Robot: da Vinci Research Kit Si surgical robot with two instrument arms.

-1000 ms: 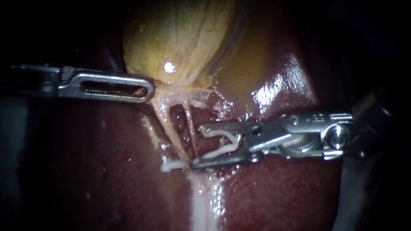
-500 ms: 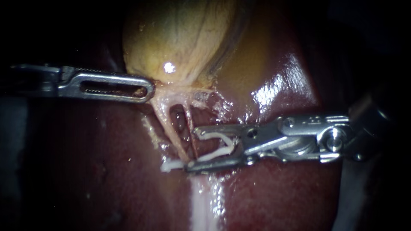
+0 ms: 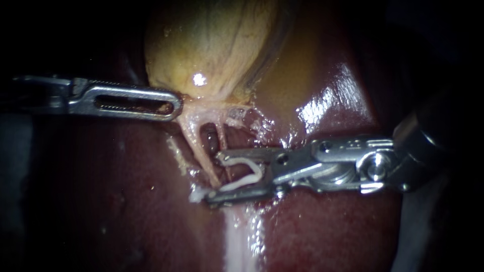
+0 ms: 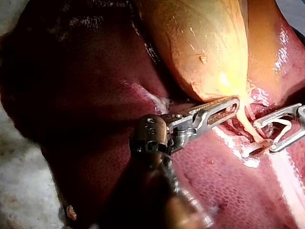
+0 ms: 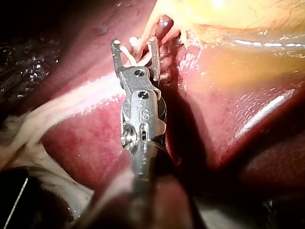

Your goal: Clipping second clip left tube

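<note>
Here the right instrument (image 3: pixel 214 177), jaws spread, cradles an open clip (image 3: pixel 241 183) just right of the left tube (image 3: pixel 198 150); left instrument (image 3: pixel 172 106) pinches the gallbladder (image 3: pixel 212 45) neck, lower jaw hidden.

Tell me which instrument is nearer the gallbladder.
Left. My left instrument grips the gallbladder's lower end; my right instrument, holding a clip, is farther down at the tubes.

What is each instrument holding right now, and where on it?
Left instrument: the gallbladder, by its narrow neck end. Right instrument: an open white clip, seated by its two legs.
</note>
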